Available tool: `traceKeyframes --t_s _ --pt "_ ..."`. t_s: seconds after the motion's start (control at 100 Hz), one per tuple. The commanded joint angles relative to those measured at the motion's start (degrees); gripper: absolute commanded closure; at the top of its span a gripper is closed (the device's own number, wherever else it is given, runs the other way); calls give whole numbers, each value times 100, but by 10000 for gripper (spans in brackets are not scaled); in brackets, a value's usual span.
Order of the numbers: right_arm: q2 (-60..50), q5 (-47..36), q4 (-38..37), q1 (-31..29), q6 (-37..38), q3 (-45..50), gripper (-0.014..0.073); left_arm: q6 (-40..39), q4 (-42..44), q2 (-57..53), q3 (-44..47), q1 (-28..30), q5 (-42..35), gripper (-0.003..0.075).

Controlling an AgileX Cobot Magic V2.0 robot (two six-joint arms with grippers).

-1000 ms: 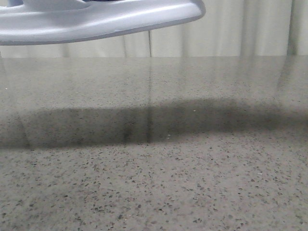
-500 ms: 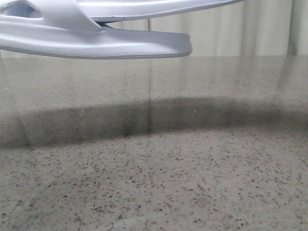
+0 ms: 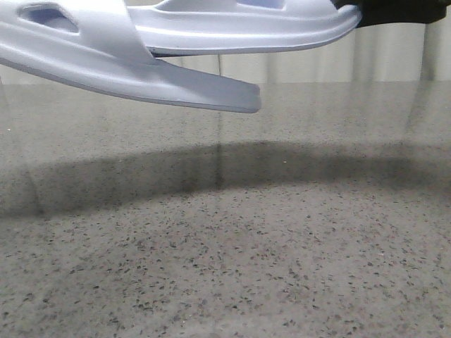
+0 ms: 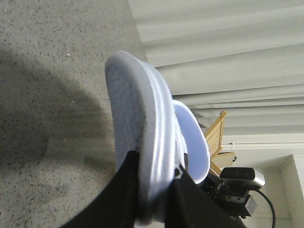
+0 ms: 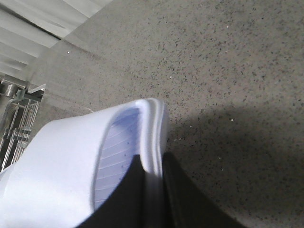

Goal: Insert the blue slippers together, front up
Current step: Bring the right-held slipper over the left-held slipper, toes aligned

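Two blue slippers in all, both aloft over the speckled table (image 3: pixel 232 267); none resting on it. In the front view, lower slipper (image 3: pixel 106 60) entering from ten o'clock, tilted so its free end dips toward four o'clock, one strap cut-out showing near the frame corner; upper slipper (image 3: pixel 239 24) lying above it toward one o'clock, roughly level, overlapping the lower one where the strap rises. One dark shadow band across the table beneath the pair. Left gripper (image 4: pixel 154 199) clamped narrow on the edge of the sole, dark fingers (image 4: pixel 121 199) either side of the rim, second slipper visible just behind. Right gripper (image 5: pixel 152 199) likewise pinched on a slipper rim beside the ribbed footbed (image 5: pixel 116 161). One wooden chair (image 4: pixel 216 140) beyond.
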Motion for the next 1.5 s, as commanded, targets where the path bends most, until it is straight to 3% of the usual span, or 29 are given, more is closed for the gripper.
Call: traceKeyframes --t_s 0.0,0.17,0.5,0.67,0.93,1.25,1.39,1.49 --pt "21 986 717 85 -659 -149 701 -16 -553 18 -186 -60 1078 704" --pt "151 1557 1361 93 -1377 -149 701 -16 -553 18 -186 -60 1117 704" --pt "371 2137 1737 333 -1973 -149 701 -16 -553 18 -186 -60 1269 704" --pt "431 2002 1801 657 -2211 -149 701 -16 -553 18 -186 -60 1281 704" --pt "431 1555 1740 651 -2500 -149 700 30 -553 18 -186 -60 1148 704" --pt "409 767 719 434 -2500 -149 697 30 -646 18 -186 -60 468 704" --pt "409 577 624 330 -2511 -149 601 30 -646 18 -186 -60 401 704" --pt "409 485 579 331 -2540 -149 475 30 -646 18 -186 -60 356 704"
